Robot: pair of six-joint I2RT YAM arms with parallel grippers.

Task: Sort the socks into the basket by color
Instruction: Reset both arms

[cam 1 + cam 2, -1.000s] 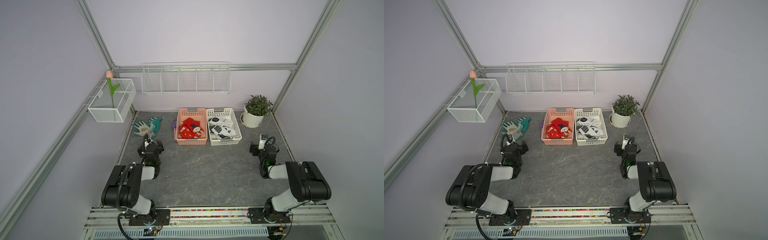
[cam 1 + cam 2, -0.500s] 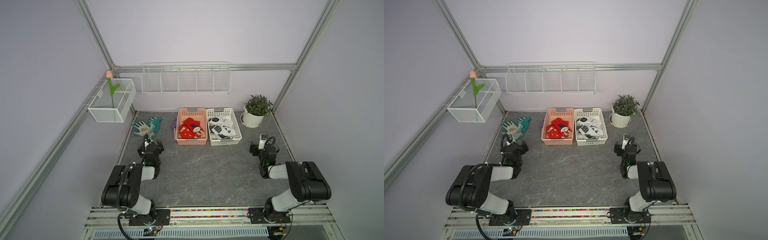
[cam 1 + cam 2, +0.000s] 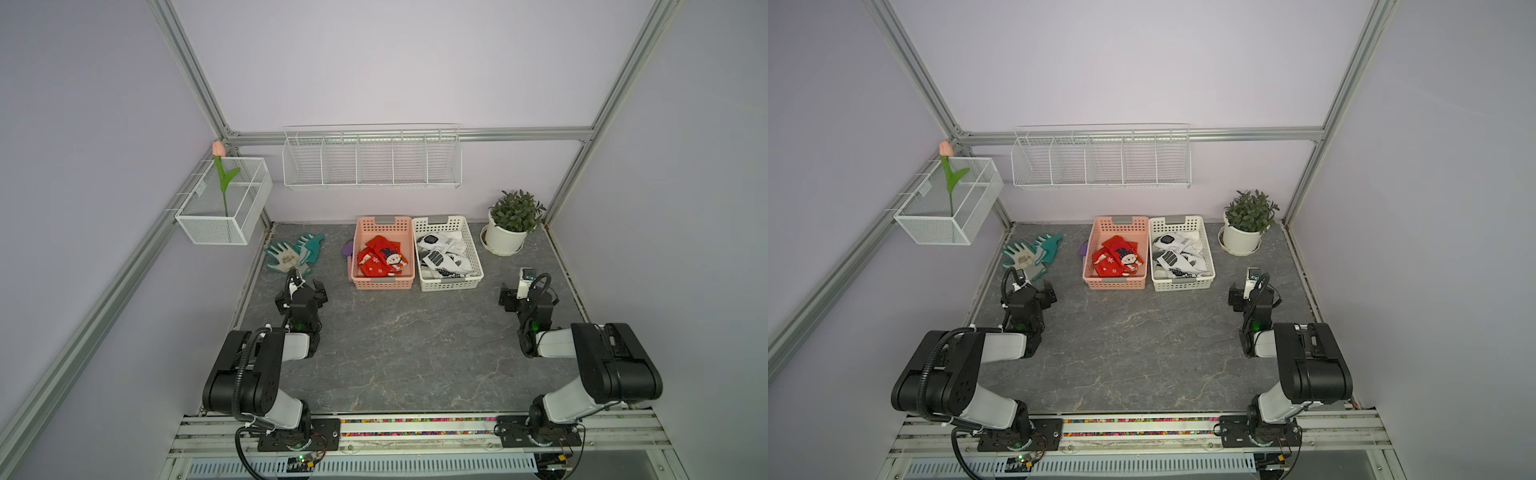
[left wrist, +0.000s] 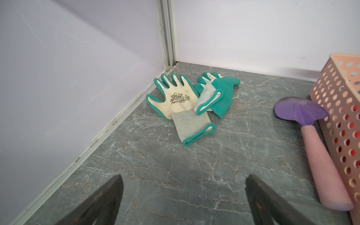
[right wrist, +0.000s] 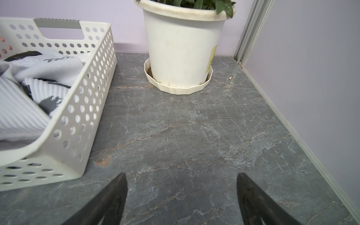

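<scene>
The sort looks finished: the red socks (image 3: 380, 261) lie in the pink basket (image 3: 384, 284) and the white socks (image 3: 442, 259) in the white basket (image 3: 451, 285). The two baskets stand touching, side by side, at the middle of the table's (image 3: 407, 340) far edge. No sock shows on the bare table in any view, so nothing seems left to move. The gloves (image 4: 181, 99) in the far left corner and the trowel (image 4: 303, 116) beside the pink basket are no part of the sort. The left gripper (image 4: 184, 180) hangs near the left edge, jaws wide apart and empty. The right gripper (image 5: 181, 176) does likewise near the right edge, facing the plant (image 5: 183, 44) in the far right corner. Against a second ago nothing has shifted: arms, socks and baskets sit as they did.
</scene>
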